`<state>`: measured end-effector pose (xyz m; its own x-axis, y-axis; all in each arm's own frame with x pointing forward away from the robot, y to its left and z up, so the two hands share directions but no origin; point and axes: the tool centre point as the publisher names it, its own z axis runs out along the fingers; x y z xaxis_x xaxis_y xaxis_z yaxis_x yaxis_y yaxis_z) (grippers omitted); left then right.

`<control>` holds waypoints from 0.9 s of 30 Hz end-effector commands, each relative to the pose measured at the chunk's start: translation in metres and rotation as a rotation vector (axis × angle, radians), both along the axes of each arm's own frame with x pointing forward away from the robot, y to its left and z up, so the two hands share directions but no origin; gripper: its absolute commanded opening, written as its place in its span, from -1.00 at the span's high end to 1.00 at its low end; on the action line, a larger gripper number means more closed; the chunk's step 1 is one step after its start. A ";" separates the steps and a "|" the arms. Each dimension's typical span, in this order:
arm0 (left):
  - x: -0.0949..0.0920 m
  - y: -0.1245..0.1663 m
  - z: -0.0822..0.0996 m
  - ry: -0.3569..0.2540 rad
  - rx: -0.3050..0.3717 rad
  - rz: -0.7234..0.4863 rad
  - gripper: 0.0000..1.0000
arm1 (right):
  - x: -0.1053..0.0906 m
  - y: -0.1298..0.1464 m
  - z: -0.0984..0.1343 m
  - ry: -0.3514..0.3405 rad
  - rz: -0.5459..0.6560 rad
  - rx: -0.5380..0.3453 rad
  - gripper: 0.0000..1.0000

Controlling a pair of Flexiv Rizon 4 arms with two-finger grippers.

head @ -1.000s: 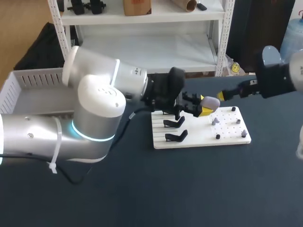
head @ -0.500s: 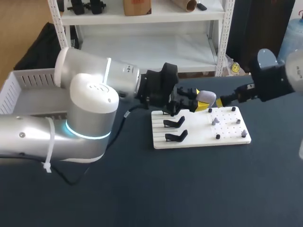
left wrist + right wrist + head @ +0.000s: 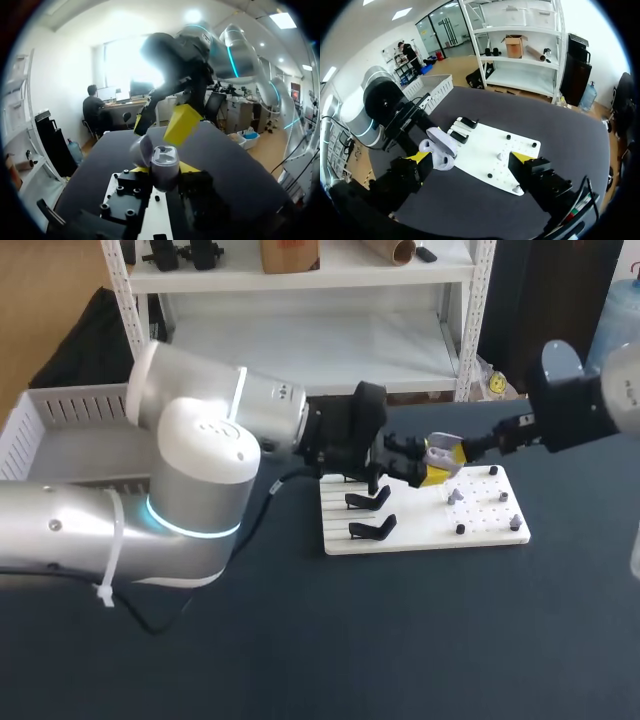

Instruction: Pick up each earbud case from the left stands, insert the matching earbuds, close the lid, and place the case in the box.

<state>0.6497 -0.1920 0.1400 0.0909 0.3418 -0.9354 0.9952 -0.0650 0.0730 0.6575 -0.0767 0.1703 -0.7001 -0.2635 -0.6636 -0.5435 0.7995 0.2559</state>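
**Left hand.** The left hand [image 3: 165, 171] is closed on the earbud case [image 3: 163, 165]. Its yellow tips press the case from two sides. In the head view the left hand [image 3: 428, 470] holds the earbud case [image 3: 440, 447] in the air, above the far edge of the board [image 3: 420, 530]. The case is pale grey-lilac and its lid appears raised.

**Right hand.** The right hand [image 3: 470, 158] is open, with its two fingers set wide apart. One yellow fingertip [image 3: 417, 159] sits just beside the earbud case [image 3: 439, 147]; contact cannot be confirmed. The other fingertip is well apart from it. In the head view the right hand [image 3: 458, 451] meets the case from the right.

**Board.** The white board lies flat on the dark desk [image 3: 300, 640], under both hands. Two black stands [image 3: 368, 500] show on its left part, both unoccupied. Small dark pegs [image 3: 503, 496] stand on its right part.

**Box.** The white slatted box [image 3: 60, 405] sits at the far left of the desk, well apart from the case and partly hidden behind the left arm.
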 end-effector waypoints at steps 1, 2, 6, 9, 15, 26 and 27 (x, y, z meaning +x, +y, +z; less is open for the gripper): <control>-0.002 0.010 -0.003 0.016 -0.036 0.019 1.00 | -0.005 -0.006 0.005 -0.025 -0.032 -0.020 -1.00; -0.002 0.014 -0.003 0.016 -0.054 0.027 1.00 | -0.003 -0.011 0.004 -0.032 -0.041 -0.029 -1.00; -0.002 0.023 0.002 0.018 -0.146 0.022 1.00 | -0.005 -0.026 0.001 -0.083 -0.054 -0.050 -1.00; -0.004 0.029 0.007 0.007 -0.220 0.008 1.00 | -0.003 -0.043 -0.007 -0.094 -0.082 -0.115 -1.00; -0.007 0.034 0.015 0.024 -0.274 0.029 1.00 | -0.004 -0.063 -0.029 -0.050 -0.111 -0.214 -1.00; -0.008 0.041 0.021 0.039 -0.269 0.075 1.00 | -0.005 -0.086 -0.070 0.031 -0.153 -0.379 -1.00; -0.007 0.041 0.022 0.035 -0.265 0.081 1.00 | -0.004 -0.088 -0.073 0.038 -0.155 -0.373 -1.00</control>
